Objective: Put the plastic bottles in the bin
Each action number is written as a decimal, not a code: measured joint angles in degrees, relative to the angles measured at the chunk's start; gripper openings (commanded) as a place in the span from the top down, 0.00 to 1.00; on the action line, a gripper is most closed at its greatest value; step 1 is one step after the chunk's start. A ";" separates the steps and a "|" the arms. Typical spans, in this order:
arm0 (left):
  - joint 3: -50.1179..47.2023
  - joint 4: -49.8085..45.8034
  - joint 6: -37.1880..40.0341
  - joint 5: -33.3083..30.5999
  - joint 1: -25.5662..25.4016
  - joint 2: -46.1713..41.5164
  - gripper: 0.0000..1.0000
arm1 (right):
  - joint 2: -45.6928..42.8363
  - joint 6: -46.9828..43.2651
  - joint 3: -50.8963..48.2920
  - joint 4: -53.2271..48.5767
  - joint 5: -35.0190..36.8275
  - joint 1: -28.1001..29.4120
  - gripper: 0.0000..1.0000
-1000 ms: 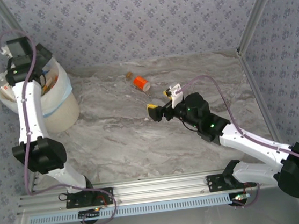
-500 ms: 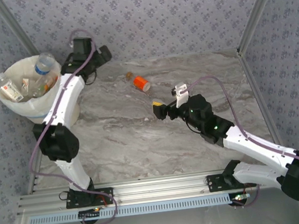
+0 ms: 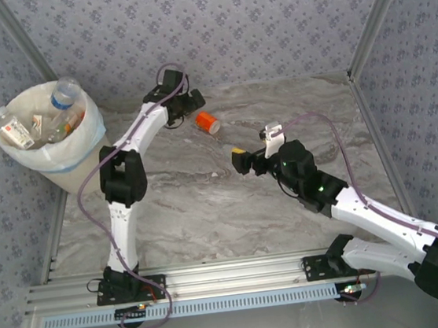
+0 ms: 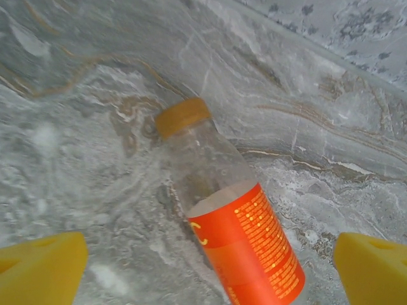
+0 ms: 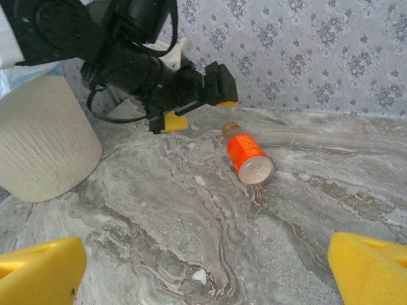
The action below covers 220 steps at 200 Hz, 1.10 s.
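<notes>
One clear bottle with an orange label [image 3: 208, 122] and a tan cap lies on its side on the marble table. My left gripper [image 3: 191, 106] hangs just over its cap end, open. In the left wrist view the bottle [image 4: 241, 235] lies between the spread yellow fingertips [image 4: 39, 269], untouched. My right gripper [image 3: 253, 146] is open and holds nothing, a short way right of and nearer than the bottle [image 5: 249, 154]. The cream bin [image 3: 84, 159] with a white liner stands at the far left and holds several bottles [image 3: 40, 121].
Patterned walls close the table at the back and on both sides. The bin's wall [image 5: 44, 133] and the black left gripper [image 5: 191, 95] fill the left of the right wrist view. Bare marble [image 3: 208, 205] lies between the arms.
The left arm has swung from above the bin across to the right and come down over the orange-label bottle. The right gripper has drifted slightly right.
</notes>
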 measured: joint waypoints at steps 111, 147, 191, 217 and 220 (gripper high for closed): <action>28.28 -12.20 -4.02 -6.86 -6.08 22.99 0.02 | -5.51 0.72 -0.11 -5.33 2.12 -0.11 0.00; 29.57 -13.20 -3.08 -9.81 -6.10 25.35 0.10 | -8.00 1.75 -0.90 -6.19 3.26 -0.11 0.00; 29.90 -13.40 1.31 -10.75 -6.10 25.94 0.29 | -8.59 2.01 -1.38 -7.78 4.07 -0.11 0.00; 29.90 -13.51 4.39 -10.32 -6.03 25.92 0.38 | -8.59 2.01 -1.38 -8.07 4.07 -0.11 0.00; 29.90 -13.53 4.79 -10.25 -6.01 25.92 0.38 | -8.59 2.01 -1.38 -8.07 4.09 -0.11 0.00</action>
